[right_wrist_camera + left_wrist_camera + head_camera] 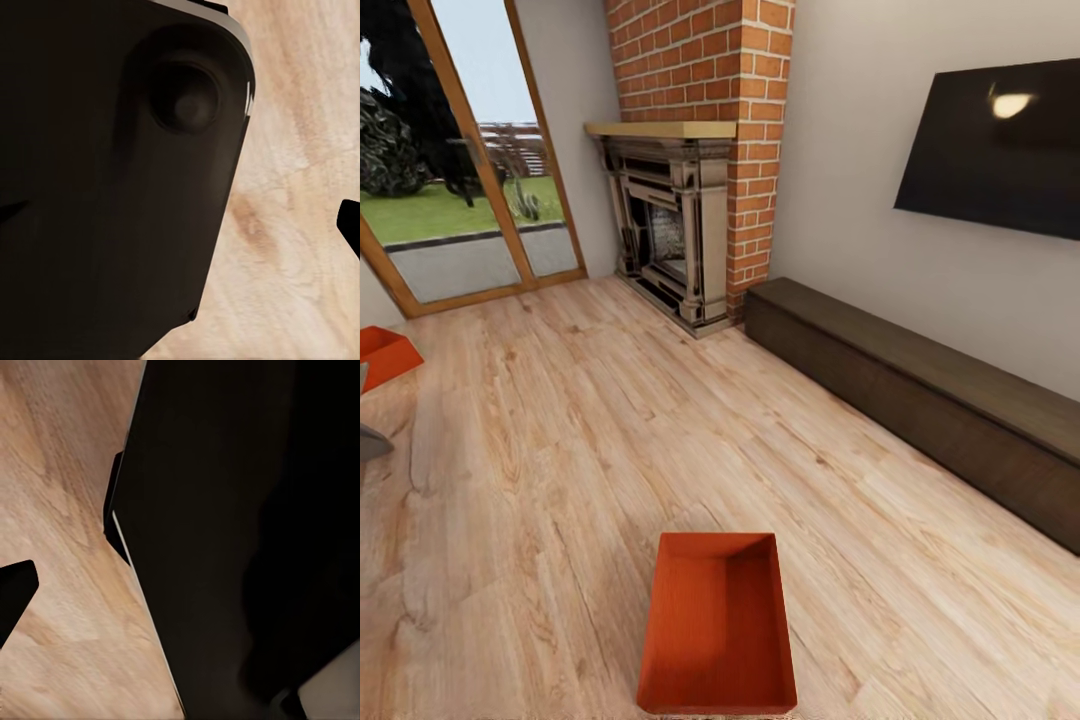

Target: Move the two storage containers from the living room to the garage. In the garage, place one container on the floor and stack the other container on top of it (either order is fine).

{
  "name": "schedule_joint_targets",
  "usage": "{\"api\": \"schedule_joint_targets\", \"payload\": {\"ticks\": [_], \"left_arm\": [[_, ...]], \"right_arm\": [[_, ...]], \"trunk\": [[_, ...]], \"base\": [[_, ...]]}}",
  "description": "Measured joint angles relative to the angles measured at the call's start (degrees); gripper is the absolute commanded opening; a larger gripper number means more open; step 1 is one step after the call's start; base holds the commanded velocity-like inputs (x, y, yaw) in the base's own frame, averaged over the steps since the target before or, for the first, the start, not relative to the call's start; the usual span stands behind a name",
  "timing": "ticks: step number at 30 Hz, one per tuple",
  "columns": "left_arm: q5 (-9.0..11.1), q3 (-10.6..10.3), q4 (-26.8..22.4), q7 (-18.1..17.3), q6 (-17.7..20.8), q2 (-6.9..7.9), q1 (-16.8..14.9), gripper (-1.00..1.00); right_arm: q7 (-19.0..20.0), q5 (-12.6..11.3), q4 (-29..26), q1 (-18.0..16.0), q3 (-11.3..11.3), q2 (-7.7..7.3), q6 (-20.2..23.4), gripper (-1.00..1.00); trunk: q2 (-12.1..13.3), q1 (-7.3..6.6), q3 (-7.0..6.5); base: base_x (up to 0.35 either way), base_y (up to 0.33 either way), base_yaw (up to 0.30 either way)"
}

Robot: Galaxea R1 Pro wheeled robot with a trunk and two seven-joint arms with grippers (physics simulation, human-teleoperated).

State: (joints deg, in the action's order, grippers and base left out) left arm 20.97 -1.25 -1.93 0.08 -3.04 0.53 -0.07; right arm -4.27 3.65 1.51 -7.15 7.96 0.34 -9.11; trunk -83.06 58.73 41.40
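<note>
Standing in the living room, pickup not begun: one storage container (717, 625) near centre, second container (384, 353) far left. Tool states cannot be told. Next: approach the near one.

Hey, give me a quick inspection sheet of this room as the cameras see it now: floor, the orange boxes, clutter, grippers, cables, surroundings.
Surface: light wood plank floor, no spill or damage seen.
Job's things: near storage container sits open-topped and empty on the planks at the bottom of the head view; second storage container is cut off at the left edge, also on the floor.
Clutter: nothing seen.
Grippers: dark robot body blocks both wrist views; open or shut cannot be told.
Cables: nothing seen.
Surroundings: brick fireplace, long dark low cabinet, wall television, glass door to a garden.
</note>
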Motion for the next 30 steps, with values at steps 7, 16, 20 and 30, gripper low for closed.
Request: {"api": "schedule_joint_targets", "payload": {"ticks": [7, 16, 20, 30], "left_arm": [[0.1, 0.1, 0.0, 0.0, 0.0, -0.19, 0.0, 1.0], [0.1, 0.2, 0.1, 0.0, 0.0, -0.36, 0.0, 1.0], [0.2, 0.1, 0.1, 0.0, 0.0, -0.35, 0.0, 1.0], [0.2, 0.1, 0.1, 0.0, 0.0, -0.32, 0.0, 1.0]], "right_arm": [[-0.1, 0.0, 0.0, 0.0, 0.0, -0.04, 0.0, 1.0], [0.0, 0.0, 0.0, 0.0, 0.0, -0.09, 0.0, 1.0], [-0.1, -0.1, 0.0, 0.0, -0.2, -0.09, 0.0, 1.0], [0.2, -0.2, 0.0, 0.0, -0.1, -0.11, 0.1, 1.0]], "trunk": [[0.0, 0.0, 0.64], [0.0, 0.0, 1.46], [0.0, 0.0, 1.83], [0.0, 0.0, 2.75]], "base": [[0.0, 0.0, 0.0], [0.0, 0.0, 0.0], [0.0, 0.0, 0.0], [0.0, 0.0, 0.0]]}}
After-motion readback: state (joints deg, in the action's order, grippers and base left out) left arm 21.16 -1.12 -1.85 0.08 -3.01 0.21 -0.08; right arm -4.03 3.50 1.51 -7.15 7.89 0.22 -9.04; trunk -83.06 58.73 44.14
